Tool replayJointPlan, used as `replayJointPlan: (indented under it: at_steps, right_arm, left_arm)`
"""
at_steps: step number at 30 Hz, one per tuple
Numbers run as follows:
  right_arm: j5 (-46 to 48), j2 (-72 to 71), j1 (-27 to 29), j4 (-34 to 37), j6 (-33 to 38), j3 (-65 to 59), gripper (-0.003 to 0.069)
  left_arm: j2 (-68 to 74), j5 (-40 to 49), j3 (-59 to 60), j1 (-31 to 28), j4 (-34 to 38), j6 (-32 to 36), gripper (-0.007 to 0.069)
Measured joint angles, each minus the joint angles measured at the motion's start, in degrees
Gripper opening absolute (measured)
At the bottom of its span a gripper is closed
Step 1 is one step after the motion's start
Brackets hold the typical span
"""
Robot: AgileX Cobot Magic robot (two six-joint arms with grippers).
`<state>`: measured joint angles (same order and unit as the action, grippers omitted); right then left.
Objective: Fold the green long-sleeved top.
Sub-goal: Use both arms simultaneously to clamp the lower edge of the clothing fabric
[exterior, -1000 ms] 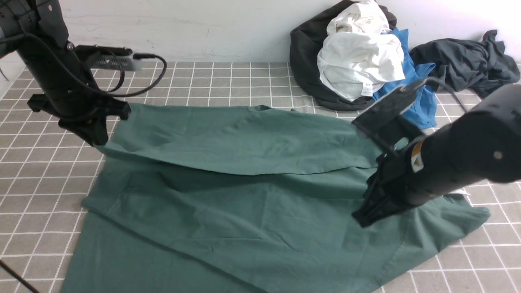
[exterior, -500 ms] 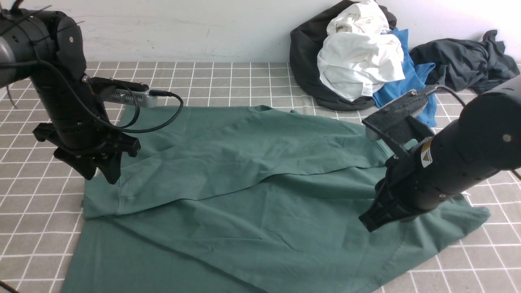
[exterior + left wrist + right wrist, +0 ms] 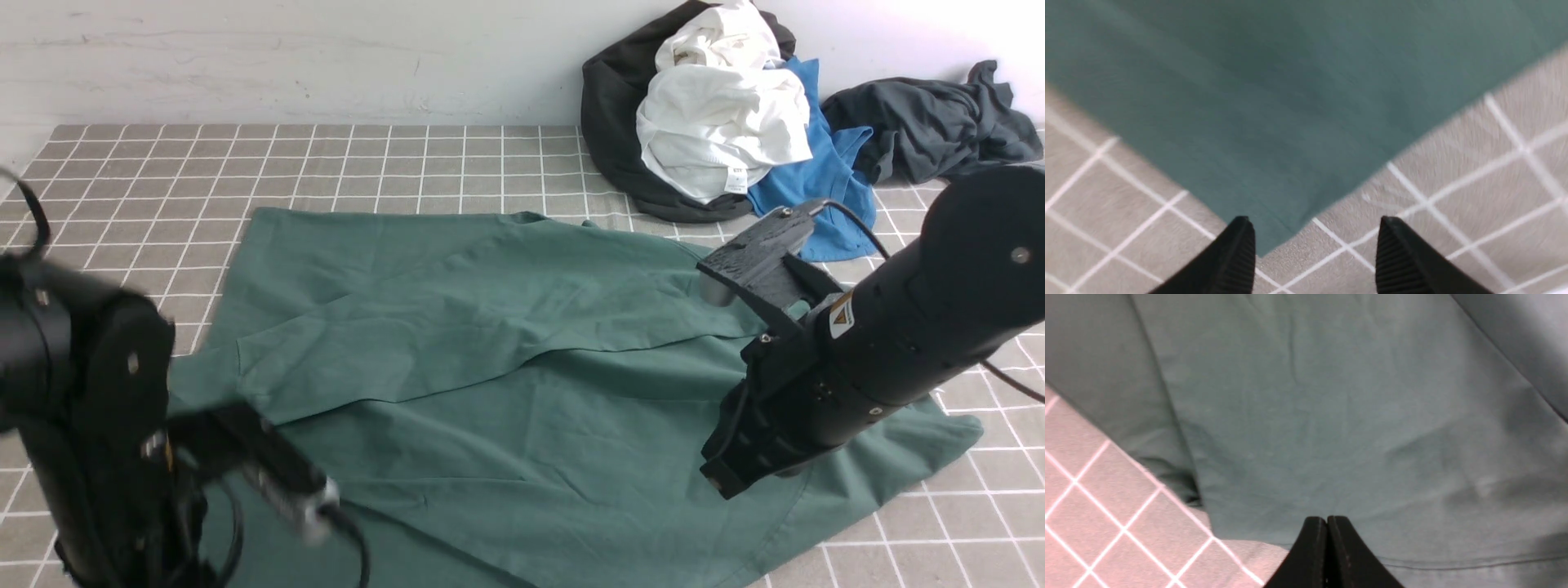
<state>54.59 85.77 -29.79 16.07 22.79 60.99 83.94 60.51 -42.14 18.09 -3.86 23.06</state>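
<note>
Green LS top (image 3: 490,425) spread across most of gridded tabletop (image 3: 392,163), near to mid, w/ uneven folds. L gripper (image 3: 1316,253) at near L, fingers apart, nothing btwn but view of top's corner & grid. R gripper (image 3: 1327,520) over R part of top, tips together, no cloth seen pinched. White cloth (image 3: 722,122) on black one (image 3: 608,122), far R.

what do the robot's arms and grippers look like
Both arms are black with rounded housings and dark cables. The right one shows a white and orange warning label with a triangle. The left gripper and right gripper have black, tapering fingers.
</note>
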Motion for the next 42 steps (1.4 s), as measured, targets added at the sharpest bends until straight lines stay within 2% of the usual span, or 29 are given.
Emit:
replayJointPlan:
  at_steps: [3, 6, 8, 14, 19, 22, 27, 31, 33, 37, 39, 42]
  right_arm:
    - [0.31, 0.00, 0.00, 1.43, 1.38, 0.01, -0.0014]
    - [0.66, 0.00, 0.00, 2.63, 2.47, 0.01, -0.0014]
    - [0.66, 0.00, 0.00, 2.93, 2.66, 0.01, -0.0014]
    - [0.71, 0.00, 0.00, 2.93, 2.90, 0.01, -0.0014]
    - [0.71, 0.00, 0.00, 2.93, 2.92, 0.01, -0.0014]
    - [0.71, 0.00, 0.00, 2.93, 2.97, 0.01, -0.0014]
    - [0.71, 0.00, 0.00, 3.12, 3.14, 0.06, -0.0014]
    - [0.71, 0.00, 0.00, 3.18, 3.14, 0.06, -0.0014]
    - [0.71, 0.00, 0.00, 3.18, 3.14, 0.06, -0.0014]
    - [0.71, 0.00, 0.00, 3.18, 3.14, 0.06, -0.0014]
    - [0.66, 0.00, 0.00, 3.18, 3.14, 0.06, -0.0014]
    - [0.37, 0.00, 0.00, 3.18, 3.22, 0.06, -0.0014]
  left_arm:
    - [-0.22, -4.02, 5.00, 2.14, -2.86, 3.42, 0.0374]
    - [-0.22, -12.28, 8.77, 2.70, -6.91, 3.77, 0.0374]
    - [-0.22, -14.77, 9.73, 2.77, -8.35, 3.77, 0.0370]
    - [0.22, -12.89, 10.24, 2.77, -9.57, 3.77, 0.0300]
    - [0.22, -12.41, 10.24, 2.77, -9.11, 3.77, 0.0283]
    - [0.22, -12.70, 10.24, 2.77, -8.90, 3.77, 0.0293]
    - [2.21, -14.49, 10.24, 2.77, -8.80, 4.49, 0.0374]
    - [4.40, -13.56, 9.19, 2.81, -8.81, 6.63, 0.0384]
    - [5.40, -12.62, 8.54, 2.93, -9.20, 7.03, 0.0360]
    - [5.02, -12.12, 8.47, 3.25, -9.30, 5.35, 0.0262]
    - [3.01, -13.74, 9.43, 3.25, -11.37, 3.28, 0.0152]
    - [-1.08, -14.60, 9.65, 3.19, -13.01, 2.50, 0.0080]
